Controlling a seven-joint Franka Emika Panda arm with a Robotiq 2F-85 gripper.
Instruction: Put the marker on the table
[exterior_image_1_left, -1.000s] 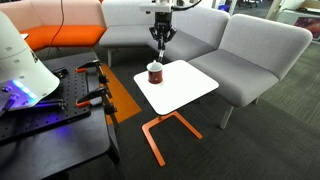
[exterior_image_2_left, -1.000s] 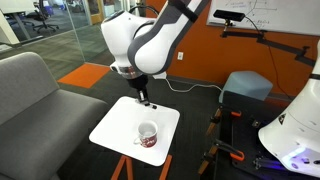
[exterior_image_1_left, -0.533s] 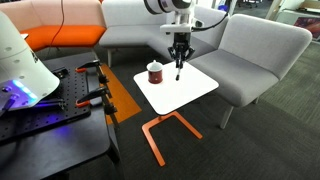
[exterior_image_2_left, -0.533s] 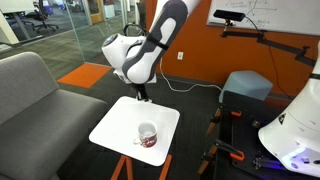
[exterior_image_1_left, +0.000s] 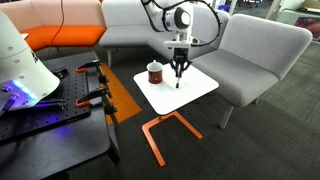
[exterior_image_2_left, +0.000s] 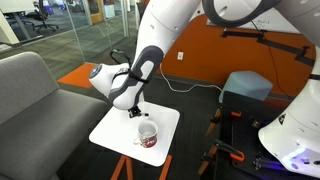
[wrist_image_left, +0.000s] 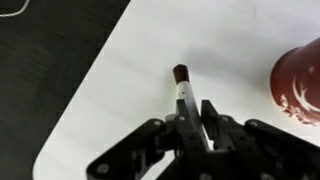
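My gripper (wrist_image_left: 196, 112) is shut on the marker (wrist_image_left: 185, 90), a slim stick with a dark tip that points down at the white table top (wrist_image_left: 150, 50). In an exterior view the gripper (exterior_image_1_left: 178, 68) hangs low over the table (exterior_image_1_left: 195, 88), with the marker (exterior_image_1_left: 178, 80) just above or touching its top, right of the dark red mug (exterior_image_1_left: 154, 72). In an exterior view the gripper (exterior_image_2_left: 134, 112) is over the table (exterior_image_2_left: 110, 130) behind the mug (exterior_image_2_left: 146, 135). The mug shows at the right edge of the wrist view (wrist_image_left: 300, 80).
Grey sofa seats (exterior_image_1_left: 250, 50) stand behind and beside the table. A black workbench with clamps (exterior_image_1_left: 50, 110) is near it. The table's orange frame (exterior_image_1_left: 165, 130) stands on dark carpet.
The arm has swung from above the mug to the table's middle and come down, carrying the marker close to the table top.
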